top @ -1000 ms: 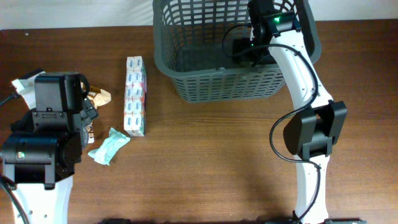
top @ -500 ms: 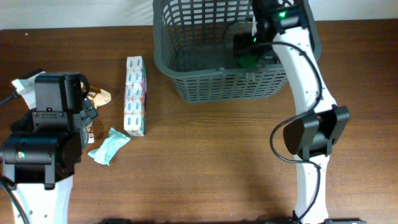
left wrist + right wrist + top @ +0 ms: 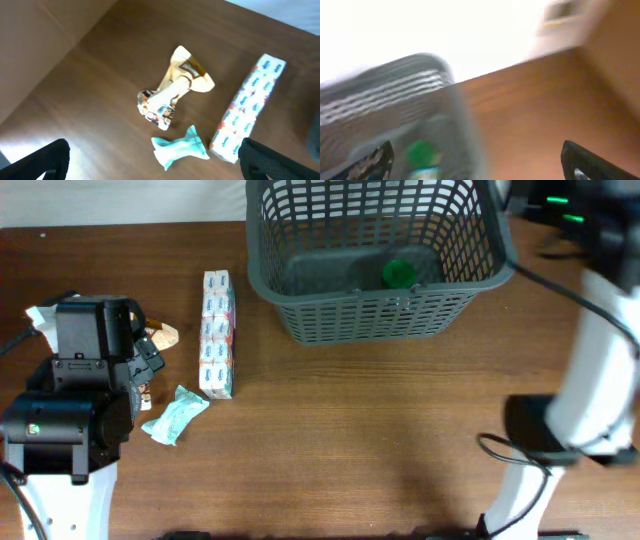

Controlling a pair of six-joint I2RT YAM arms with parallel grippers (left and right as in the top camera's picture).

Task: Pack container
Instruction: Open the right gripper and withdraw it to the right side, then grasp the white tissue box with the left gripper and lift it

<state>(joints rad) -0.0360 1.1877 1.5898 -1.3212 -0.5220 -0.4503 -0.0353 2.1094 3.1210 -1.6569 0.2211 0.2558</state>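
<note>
The container, a large dark grey lattice basket (image 3: pixel 360 315), stands at the back of the table. A green-lidded jar (image 3: pixel 399 274) lies inside it near the right wall. My right arm (image 3: pixel 585 225) is blurred, outside the basket's right rim. In the right wrist view my right gripper (image 3: pixel 477 167) is open wide and empty, with the basket (image 3: pixel 395 85) and the jar (image 3: pixel 422 152) at the left. My left gripper (image 3: pixel 160 167) is open and empty, hovering near a teal packet (image 3: pixel 177 150).
A long white patterned box (image 3: pixel 217 333) lies left of the basket and also shows in the left wrist view (image 3: pixel 247 107). A cream and brown wrapper (image 3: pixel 172 92) and the teal packet (image 3: pixel 175 415) lie beside my left arm (image 3: pixel 80 390). The white piece at the far left is part of my left arm.
My right arm has pulled up and out of the basket toward the right, leaving the green-lidded jar inside. The left arm has barely moved.
</note>
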